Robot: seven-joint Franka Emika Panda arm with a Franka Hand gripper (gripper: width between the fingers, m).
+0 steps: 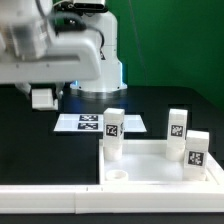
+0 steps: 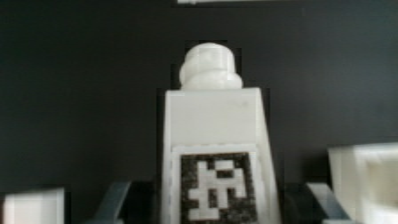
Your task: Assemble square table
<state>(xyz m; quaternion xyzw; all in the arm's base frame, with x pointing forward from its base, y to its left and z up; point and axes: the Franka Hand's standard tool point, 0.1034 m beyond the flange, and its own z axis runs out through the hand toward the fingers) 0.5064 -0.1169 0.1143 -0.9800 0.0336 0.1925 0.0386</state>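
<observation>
The white square tabletop (image 1: 150, 165) lies rim up at the exterior view's right. Three tagged white legs stand on it (image 1: 113, 131), (image 1: 176, 127), (image 1: 195, 152), and a round corner hole (image 1: 117, 173) is bare. My gripper (image 1: 42, 97) hangs low over the black table at the exterior view's left. In the wrist view a fourth leg (image 2: 214, 120) with its tag and rounded screw end lies between the fingers (image 2: 121, 200). My gripper (image 2: 221, 202) straddles it. It is closed on the leg.
The marker board (image 1: 85, 122) lies between my gripper and the tabletop. A long white rail (image 1: 50, 188) runs along the front edge. The robot base (image 1: 95, 75) stands behind. White blurred shapes (image 2: 365, 180), (image 2: 27, 205) show beside the fingers.
</observation>
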